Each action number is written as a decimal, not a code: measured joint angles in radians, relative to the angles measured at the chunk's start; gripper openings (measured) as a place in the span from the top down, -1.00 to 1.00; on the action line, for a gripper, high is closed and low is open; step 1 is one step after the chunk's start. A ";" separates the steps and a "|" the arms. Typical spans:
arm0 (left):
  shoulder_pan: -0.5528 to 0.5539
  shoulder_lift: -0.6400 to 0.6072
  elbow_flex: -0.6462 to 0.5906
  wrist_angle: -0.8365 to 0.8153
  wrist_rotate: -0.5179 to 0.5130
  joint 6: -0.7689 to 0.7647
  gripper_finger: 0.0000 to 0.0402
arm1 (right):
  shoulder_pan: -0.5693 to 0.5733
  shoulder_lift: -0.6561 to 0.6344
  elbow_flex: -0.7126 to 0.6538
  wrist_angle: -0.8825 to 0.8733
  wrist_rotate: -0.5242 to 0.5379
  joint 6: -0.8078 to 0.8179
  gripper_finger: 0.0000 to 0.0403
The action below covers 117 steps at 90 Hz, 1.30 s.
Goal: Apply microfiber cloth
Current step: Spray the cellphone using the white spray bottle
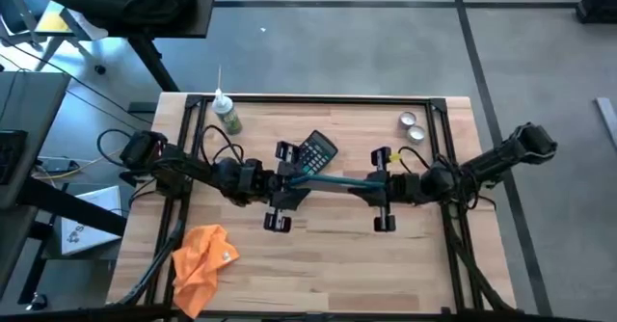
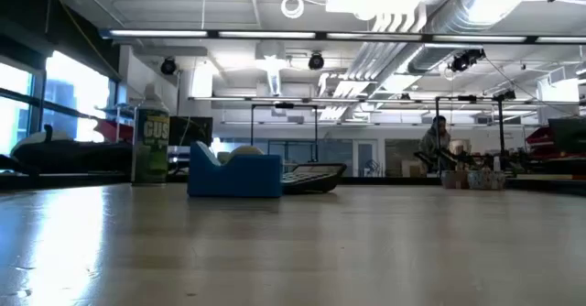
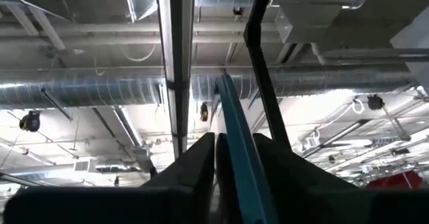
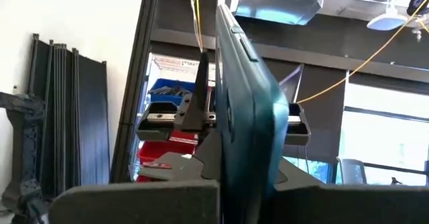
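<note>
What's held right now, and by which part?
A thin teal panel, held edge-on between both arms: the left gripper is shut on one end, the right gripper on the opposite end. The microfiber cloth lies untouched on the table.

A black calculator (image 1: 316, 152) lies near the worktop's (image 1: 328, 264) middle. A green bottle (image 1: 227, 115) stands by the far left corner. Two small tins (image 1: 413, 126) sit near the far right corner.
</note>
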 joint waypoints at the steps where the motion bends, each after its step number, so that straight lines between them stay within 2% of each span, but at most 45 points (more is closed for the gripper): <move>1: 0.000 0.000 0.000 0.001 0.000 0.000 0.61 | 0.000 0.000 0.000 0.000 0.000 0.000 1.00; 49: -0.001 0.000 0.000 0.046 0.052 0.000 0.62 | 0.000 0.000 0.000 0.004 -0.001 0.005 1.00; 58: -0.001 0.000 0.000 0.052 0.048 0.000 0.67 | 0.000 0.000 0.000 0.005 -0.001 0.005 1.00; 78: 0.000 0.000 0.000 0.068 0.032 0.006 0.94 | 0.000 0.000 0.000 0.005 0.000 0.002 1.00; 99: -0.001 0.000 0.000 0.070 0.004 0.002 0.95 | 0.000 0.000 0.000 0.005 0.004 0.005 0.98; 117: -0.001 0.000 0.000 0.073 -0.004 -0.023 0.97 | 0.000 0.000 0.000 0.005 0.022 0.028 0.85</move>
